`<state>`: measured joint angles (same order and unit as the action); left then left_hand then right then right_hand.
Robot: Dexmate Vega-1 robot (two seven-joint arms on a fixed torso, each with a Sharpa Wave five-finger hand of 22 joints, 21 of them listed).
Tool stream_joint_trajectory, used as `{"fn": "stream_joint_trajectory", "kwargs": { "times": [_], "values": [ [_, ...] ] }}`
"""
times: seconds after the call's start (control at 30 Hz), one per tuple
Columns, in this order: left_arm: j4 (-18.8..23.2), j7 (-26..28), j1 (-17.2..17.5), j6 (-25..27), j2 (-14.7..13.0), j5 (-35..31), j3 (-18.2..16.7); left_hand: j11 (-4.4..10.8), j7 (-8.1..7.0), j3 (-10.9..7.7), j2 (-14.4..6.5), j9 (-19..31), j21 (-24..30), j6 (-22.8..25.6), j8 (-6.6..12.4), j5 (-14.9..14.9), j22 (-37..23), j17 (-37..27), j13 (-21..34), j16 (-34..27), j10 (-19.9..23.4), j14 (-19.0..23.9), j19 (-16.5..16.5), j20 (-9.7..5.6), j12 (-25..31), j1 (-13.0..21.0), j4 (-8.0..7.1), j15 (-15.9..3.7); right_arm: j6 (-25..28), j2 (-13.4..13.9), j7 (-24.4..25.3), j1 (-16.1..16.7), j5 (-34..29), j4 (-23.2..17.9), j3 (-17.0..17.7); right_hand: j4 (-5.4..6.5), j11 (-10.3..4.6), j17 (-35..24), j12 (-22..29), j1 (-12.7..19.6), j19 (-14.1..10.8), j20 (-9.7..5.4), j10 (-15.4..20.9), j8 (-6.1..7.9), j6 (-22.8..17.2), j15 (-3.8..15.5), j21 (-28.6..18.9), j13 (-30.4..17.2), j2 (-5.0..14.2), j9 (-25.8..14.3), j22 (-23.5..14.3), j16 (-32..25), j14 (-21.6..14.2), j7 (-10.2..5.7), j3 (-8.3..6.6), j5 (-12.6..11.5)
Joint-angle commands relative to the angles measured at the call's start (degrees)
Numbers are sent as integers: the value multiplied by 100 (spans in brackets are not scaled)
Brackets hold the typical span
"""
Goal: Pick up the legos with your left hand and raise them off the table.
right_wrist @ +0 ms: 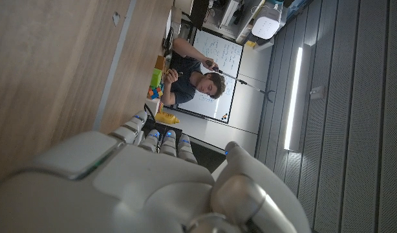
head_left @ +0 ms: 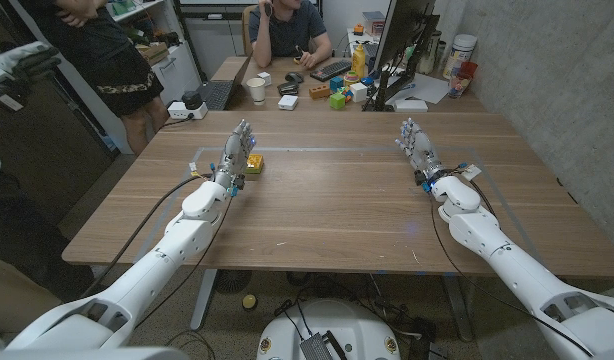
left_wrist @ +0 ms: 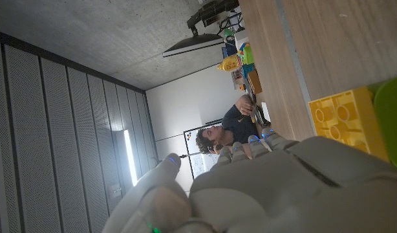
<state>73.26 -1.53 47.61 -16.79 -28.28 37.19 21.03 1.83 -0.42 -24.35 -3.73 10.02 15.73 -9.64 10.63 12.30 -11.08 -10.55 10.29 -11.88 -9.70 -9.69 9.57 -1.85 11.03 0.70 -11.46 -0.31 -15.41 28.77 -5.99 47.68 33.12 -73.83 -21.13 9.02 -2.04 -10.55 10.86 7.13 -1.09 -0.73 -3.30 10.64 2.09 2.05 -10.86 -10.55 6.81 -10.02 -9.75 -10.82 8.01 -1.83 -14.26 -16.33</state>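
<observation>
- We're at a wooden table (head_left: 327, 200), grain running side to side; grey tape lines mark its far part.
- Left hand (head_left: 234, 157) stands on the table's left side, fingers extended and close together, nothing held.
- Legos (head_left: 254, 163): a yellow block, studs up, just beside the left hand's right edge. Touching or not, we cannot tell. The left wrist view shows the yellow block (left_wrist: 346, 121) with a green piece (left_wrist: 391, 116) against it. Long axis unclear.
- Right hand (head_left: 417, 147) is on the right side, well apart, fingers straight, empty.
- Behind the table: a second desk (head_left: 317, 95) with a cup (head_left: 256, 90), coloured blocks, a monitor (head_left: 399, 40); a seated person (head_left: 287, 30); another person standing far left.
</observation>
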Motion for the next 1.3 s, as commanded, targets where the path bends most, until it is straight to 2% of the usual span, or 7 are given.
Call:
{"fn": "stream_joint_trajectory", "kwargs": {
  "times": [0.03,0.17,0.27,0.47,0.57,1.0,1.3],
  "values": [
    [-56,457,-57,-222,20,-360,14,26,-20,-54,-771,11,36,-1919,29,34,-31,-28,13,-24,-2140,-2249,1415,-22,39,-13,16,-21,294,-1207,-671,-349,-929,774,1337,2,13,-16,35,51,-29,-10,-21,20,49,232,-38,-8,217,-31,-12,-32,42,-5,-43,-27],
    [104,777,-26,-147,-108,-696,54,33,-43,-104,-782,13,51,-1835,52,43,-30,-24,12,-48,-2036,-2160,1359,1,71,-2,26,-13,348,-1400,-811,-336,-1170,784,1593,1,3,-16,34,50,-27,-9,-19,18,52,234,-36,-8,216,-31,-12,-31,43,-8,-46,-27],
    [342,1291,98,-91,-119,-927,-12,79,-129,-322,-723,19,172,-1342,149,61,-15,4,12,-136,-1511,-1635,951,305,193,101,94,124,355,-1518,-910,-346,-1301,824,1739,1,8,-16,31,48,-30,-6,-23,17,53,230,-37,-8,213,-31,-12,-30,42,-4,-49,-26],
    [805,1930,304,127,-277,-1262,-155,-38,-133,-473,-701,20,219,-1076,167,62,-2,23,14,-136,-1221,-1361,741,335,229,195,140,56,338,-1690,-1060,-369,-1485,909,1952,0,13,-16,28,45,-31,-4,-25,17,52,231,-36,-8,207,-31,-12,-31,36,1,-52,-24],
    [1069,2238,410,280,-394,-1477,-233,13,-202,-568,-616,20,280,-853,178,46,7,30,14,-158,-967,-1021,500,617,256,289,205,185,330,-1754,-1115,-375,-1545,945,2030,0,9,-16,27,43,-31,-8,-27,16,52,230,-35,-8,205,-31,-12,-30,35,-2,-53,-23],
    [1929,3418,698,987,-793,-2656,-535,-156,-426,-711,-433,19,342,-230,257,-13,31,49,13,-120,-371,-442,102,833,314,604,471,202,293,-1886,-1235,-362,-1695,977,2242,0,6,-17,23,33,-35,-14,-29,14,54,232,-35,-8,191,-32,-12,-29,32,2,-55,-19],
    [2133,3760,596,1354,-1043,-3430,-658,10,-762,-788,-376,18,333,27,258,-59,42,54,16,-43,-145,-292,-40,853,303,822,661,123,287,-1900,-1261,-317,-1749,915,2299,-1,4,-18,22,24,-47,-12,-28,15,51,222,-38,-9,180,-32,-12,-29,26,6,-55,-16]
  ]
}}
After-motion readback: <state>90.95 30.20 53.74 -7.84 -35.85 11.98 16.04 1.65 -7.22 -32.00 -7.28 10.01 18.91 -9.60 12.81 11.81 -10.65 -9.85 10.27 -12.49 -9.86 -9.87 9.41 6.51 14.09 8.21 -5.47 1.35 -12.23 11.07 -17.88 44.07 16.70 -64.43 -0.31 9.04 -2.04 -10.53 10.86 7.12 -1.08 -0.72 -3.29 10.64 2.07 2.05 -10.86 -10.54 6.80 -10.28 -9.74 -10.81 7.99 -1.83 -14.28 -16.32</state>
